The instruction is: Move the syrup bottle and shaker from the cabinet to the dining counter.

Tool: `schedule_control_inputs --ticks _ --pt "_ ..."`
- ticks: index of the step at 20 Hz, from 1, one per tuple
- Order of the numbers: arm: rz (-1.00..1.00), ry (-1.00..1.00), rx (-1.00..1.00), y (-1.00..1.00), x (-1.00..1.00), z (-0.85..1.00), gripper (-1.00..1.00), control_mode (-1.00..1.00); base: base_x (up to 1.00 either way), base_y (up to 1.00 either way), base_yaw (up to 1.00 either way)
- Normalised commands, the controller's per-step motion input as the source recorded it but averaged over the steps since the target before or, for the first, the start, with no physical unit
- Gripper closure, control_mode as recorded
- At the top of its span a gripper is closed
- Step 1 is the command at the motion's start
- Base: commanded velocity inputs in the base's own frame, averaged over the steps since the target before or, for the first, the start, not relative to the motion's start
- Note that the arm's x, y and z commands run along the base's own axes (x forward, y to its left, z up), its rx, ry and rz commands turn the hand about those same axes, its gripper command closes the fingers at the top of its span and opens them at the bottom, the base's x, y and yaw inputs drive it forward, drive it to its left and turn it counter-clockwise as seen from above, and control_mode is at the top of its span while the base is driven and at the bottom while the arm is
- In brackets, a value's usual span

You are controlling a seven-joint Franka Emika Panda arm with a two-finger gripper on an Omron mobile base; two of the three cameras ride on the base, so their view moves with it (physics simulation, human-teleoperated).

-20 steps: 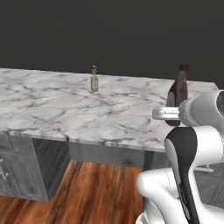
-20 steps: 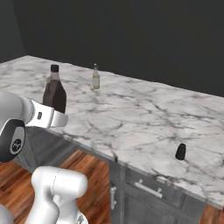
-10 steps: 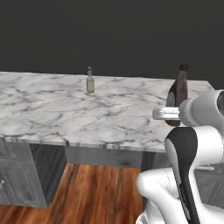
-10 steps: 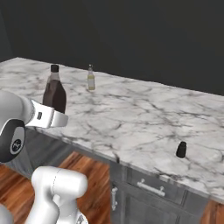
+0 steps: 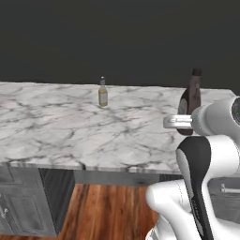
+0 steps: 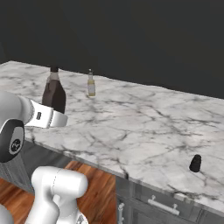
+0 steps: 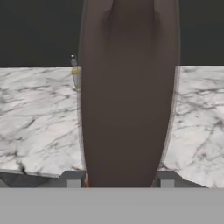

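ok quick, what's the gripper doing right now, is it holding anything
Gripper: closed on the syrup bottle, a fingertip on each side of its dark body.

Upright syrup bottle (image 6: 54, 92), shaker (image 6: 195, 163) well apart

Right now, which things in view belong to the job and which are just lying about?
Part of the job:
- syrup bottle, between the jaws of the gripper
- shaker, standing on the marble
- dining counter, the white marble top

Just lying about:
- yellowish bottle, upright on the counter's far side
- grey drawers under the top
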Motion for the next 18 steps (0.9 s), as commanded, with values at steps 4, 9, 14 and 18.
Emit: schedule_control_inputs --ticks 4,9,14,18 --pt "0.0 0.0 0.0 0.0 0.0 0.0 1.0 1.0 0.61 0.2 -0.05" --pt "0.0 0.0 0.0 0.0 0.0 0.0 1.0 1.0 0.53 0.11 -0.05" --pt "0.0 0.0 0.0 0.0 0.0 0.0 1.0 1.0 0.52 0.09 -0.05" --pt "0.0 0.0 0.0 0.0 0.0 0.0 1.0 1.0 0.49 0.07 -0.05"
